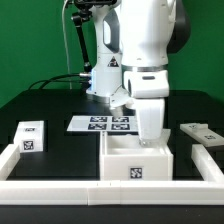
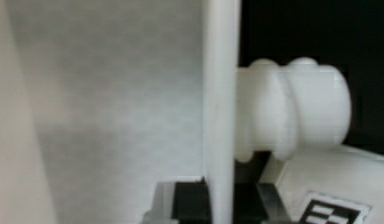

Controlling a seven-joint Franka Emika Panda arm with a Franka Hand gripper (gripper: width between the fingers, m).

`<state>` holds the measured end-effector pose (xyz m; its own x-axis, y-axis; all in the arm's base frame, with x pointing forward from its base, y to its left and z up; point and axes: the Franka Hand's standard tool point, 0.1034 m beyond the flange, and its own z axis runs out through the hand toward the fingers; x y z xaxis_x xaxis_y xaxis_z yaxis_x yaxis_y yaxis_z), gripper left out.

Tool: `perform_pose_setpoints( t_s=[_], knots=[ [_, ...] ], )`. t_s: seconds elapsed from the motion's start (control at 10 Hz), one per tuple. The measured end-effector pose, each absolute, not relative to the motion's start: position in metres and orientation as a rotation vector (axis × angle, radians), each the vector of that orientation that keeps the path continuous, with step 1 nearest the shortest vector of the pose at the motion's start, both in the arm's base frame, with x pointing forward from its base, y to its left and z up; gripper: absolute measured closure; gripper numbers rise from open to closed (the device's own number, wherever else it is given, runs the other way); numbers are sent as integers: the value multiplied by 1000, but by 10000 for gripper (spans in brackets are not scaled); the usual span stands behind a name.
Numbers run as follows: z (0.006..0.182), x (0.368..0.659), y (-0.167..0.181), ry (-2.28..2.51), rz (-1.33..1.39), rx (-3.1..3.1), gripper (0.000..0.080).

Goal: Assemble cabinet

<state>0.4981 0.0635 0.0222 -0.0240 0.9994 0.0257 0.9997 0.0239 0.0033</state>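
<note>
White cabinet [image 1: 116, 160] sits near centre, just behind the low border wall [image 1: 60, 187]. The gripper [image 1: 148, 138] dips into it with its fingertips hidden, so a skewed pull could tip the box. At the wrist, dark fingers [image 2: 185, 202] clamp the cabinet's thin wall; a shallow grip may slip. A rounded white part [image 2: 299, 100] is unidentifiable.
</note>
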Motion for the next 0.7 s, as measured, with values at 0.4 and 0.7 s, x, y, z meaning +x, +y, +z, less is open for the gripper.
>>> perform_pose_setpoints(
  t_s=[0.4, 0.7],
  knots=[
    [22, 507, 101, -2211, -55, -2202, 765],
    [22, 514, 111, -2183, -64, -2225, 765]
  ],
)
